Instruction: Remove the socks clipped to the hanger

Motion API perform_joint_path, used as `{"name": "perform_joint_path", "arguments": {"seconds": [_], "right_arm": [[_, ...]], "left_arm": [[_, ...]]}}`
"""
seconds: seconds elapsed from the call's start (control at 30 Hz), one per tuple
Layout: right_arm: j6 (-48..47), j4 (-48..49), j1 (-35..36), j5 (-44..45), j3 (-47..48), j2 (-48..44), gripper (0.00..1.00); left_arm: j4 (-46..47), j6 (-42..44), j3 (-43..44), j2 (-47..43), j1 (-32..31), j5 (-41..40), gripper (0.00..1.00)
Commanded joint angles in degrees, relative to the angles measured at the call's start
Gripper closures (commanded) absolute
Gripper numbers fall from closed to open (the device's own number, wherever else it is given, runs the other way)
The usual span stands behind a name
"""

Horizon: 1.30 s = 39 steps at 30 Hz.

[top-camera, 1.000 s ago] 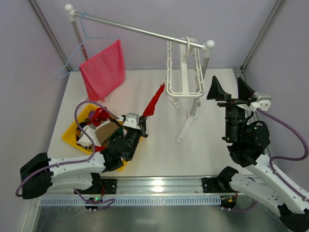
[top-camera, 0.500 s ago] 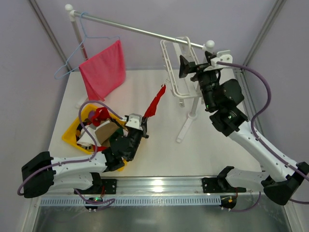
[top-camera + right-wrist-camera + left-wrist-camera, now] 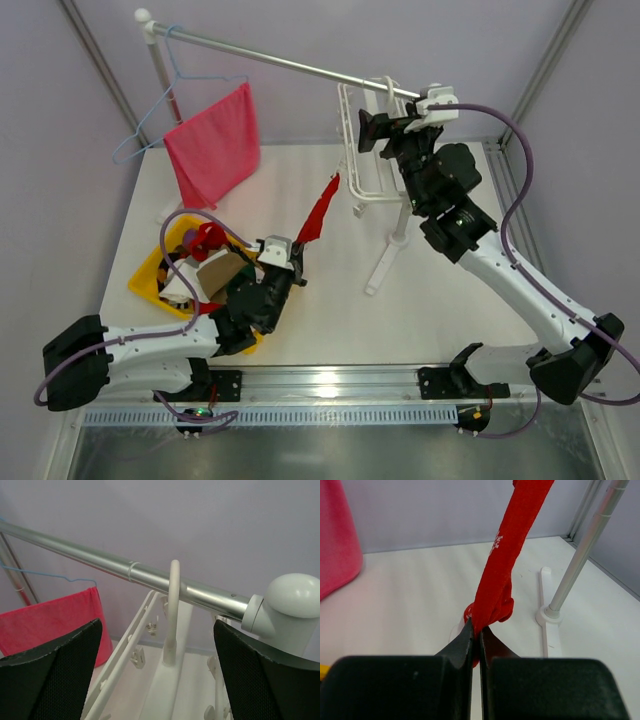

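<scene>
Several socks [image 3: 207, 240] lay in the yellow tray [image 3: 143, 283], while one red sock [image 3: 506, 555], pinched in the closed left gripper [image 3: 476, 630], stretched up to the hanger [image 3: 372, 172], apparently not yet unclipped, and the right gripper [image 3: 157, 672] stood spread around the hanger's hook.

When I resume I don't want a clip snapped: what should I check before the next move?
1. Left gripper shut on the red sock: ok.
2. That sock free of the hanger: not ok, it runs taut up to it.
3. Hook seated over the rail: ok.
4. Right gripper bracing the hook: not ok, open, fingers either side.
5. How firmly it is clipped: cannot tell, too small.
</scene>
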Motion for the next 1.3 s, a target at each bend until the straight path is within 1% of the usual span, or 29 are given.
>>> {"name": "perform_joint_path", "arguments": {"seconds": [0.0,0.2,0.23,0.3,0.33,0.4,0.43,0.57,0.6,0.67,0.7,1.0,1.27], "right_arm": [[2.24,-0.24,-1.48,0.55,3.38,1.75,0.09],[2.96,-0.86,-2.53,1.52,4.09,2.98,0.16],[2.96,-0.77,-2.80,1.26,4.26,3.07,0.20],[2.96,-0.77,-3.59,0.82,4.61,3.51,0.25],[2.87,-0.95,-3.85,0.12,5.14,4.03,0.30],[2.69,-0.95,-4.29,-0.68,5.58,4.56,0.37],[2.52,-0.86,-4.47,-1.38,6.19,5.44,0.43],[1.99,-2.00,-5.17,-3.31,9.00,8.07,0.56],[1.90,-2.26,-5.17,-3.66,10.05,8.69,0.68],[1.64,-2.44,-5.43,-4.63,10.85,10.01,0.77],[1.55,-2.35,-5.35,-5.07,11.38,10.28,0.80],[3.83,-2.09,-5.44,-11.22,15.24,14.14,0.80],[4.01,-2.26,-3.68,-12.98,19.73,18.44,0.80]], "left_arm": [[2.56,0.41,-0.58,-1.27,-0.12,-1.26,1.00],[2.56,0.50,-1.02,-1.88,-0.21,-1.53,1.00],[2.65,0.59,-1.10,-1.97,-0.21,-1.62,1.00],[2.74,0.50,-1.19,-1.88,-0.12,-1.62,1.00],[2.82,0.42,-1.19,-1.80,-0.21,-1.62,1.00],[2.74,0.50,-1.10,-1.71,-0.21,-1.62,1.00],[2.65,0.50,-1.10,-1.79,-0.21,-1.62,1.00],[2.38,0.77,-1.10,-2.50,-0.12,-2.06,1.00],[2.30,0.85,-1.28,-2.67,-0.12,-2.23,1.00],[2.38,1.03,-1.37,-3.20,-0.12,-2.41,1.00],[2.30,1.12,-1.45,-3.29,-0.21,-2.58,1.00],[1.42,1.64,-1.89,-5.13,-0.12,-3.64,1.00],[0.45,1.82,-2.25,-7.16,-0.21,-4.34,1.00]]}}
